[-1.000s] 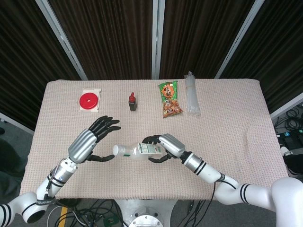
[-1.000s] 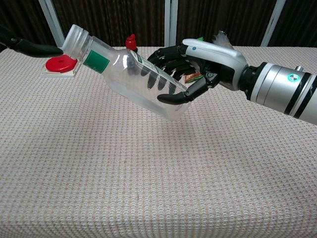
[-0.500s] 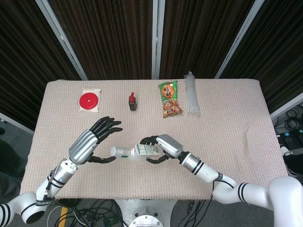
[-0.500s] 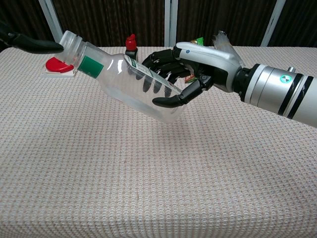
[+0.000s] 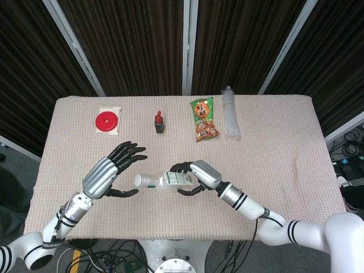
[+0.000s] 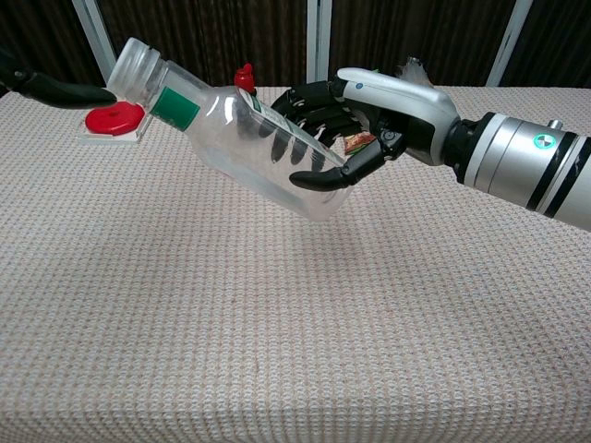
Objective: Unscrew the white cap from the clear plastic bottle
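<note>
The clear plastic bottle [image 5: 165, 181] [image 6: 249, 138] is held above the table, lying tilted with its neck up and to the left. Its white cap [image 5: 139, 180] [image 6: 132, 64] is on the neck, and a green label band sits just below it. My right hand [image 5: 196, 176] [image 6: 369, 120] grips the bottle's body near its base, fingers wrapped around it. My left hand [image 5: 111, 169] is open with fingers spread beside the cap. In the chest view only its dark fingertips [image 6: 55, 89] show, reaching close to the cap; I cannot tell whether they touch it.
At the back of the cloth-covered table [image 5: 284, 148] lie a red disc on a white card [image 5: 107, 121] [image 6: 113, 120], a small dark bottle with a red top [image 5: 160, 123], a green snack packet [image 5: 203, 119] and a clear bundle of strips [image 5: 230, 112].
The bottle dipped and shifted left half a second ago, then rose back and a little to the right. The left hand stays spread beside the cap.
</note>
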Robot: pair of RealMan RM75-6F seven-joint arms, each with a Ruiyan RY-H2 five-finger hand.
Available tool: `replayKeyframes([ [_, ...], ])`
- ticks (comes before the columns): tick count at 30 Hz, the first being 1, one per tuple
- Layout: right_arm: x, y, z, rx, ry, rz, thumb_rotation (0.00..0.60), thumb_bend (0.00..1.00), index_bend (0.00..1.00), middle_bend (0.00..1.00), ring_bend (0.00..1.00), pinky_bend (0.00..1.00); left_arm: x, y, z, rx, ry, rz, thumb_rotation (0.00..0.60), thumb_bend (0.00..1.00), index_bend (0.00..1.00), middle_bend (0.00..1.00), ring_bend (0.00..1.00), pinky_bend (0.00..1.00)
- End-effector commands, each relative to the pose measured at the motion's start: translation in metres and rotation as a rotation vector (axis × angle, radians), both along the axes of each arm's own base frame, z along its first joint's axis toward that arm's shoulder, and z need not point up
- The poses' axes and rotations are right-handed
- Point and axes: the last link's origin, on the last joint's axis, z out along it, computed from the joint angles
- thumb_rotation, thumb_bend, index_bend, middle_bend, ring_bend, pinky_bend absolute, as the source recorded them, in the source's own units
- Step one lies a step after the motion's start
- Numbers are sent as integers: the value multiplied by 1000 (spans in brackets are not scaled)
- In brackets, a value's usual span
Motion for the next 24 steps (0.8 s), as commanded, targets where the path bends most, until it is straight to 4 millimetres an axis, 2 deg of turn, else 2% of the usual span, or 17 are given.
replayKeyframes([
  [1, 1, 1, -1, 4, 5, 5, 600, 574, 592, 523, 365, 484, 2, 0, 0, -2, -6, -3, 600, 147, 168, 98, 31, 24],
  [13, 3, 1, -7, 20, 18, 13, 600, 576, 592, 523, 365, 487, 6, -1, 1, 1, -10, -19, 600, 147, 168, 98, 31, 25],
  [24, 1, 1, 1, 8, -1, 10, 600, 578, 593, 524, 365, 489, 2, -3, 2, 6, 0, -8, 600, 147, 168, 98, 31, 25],
])
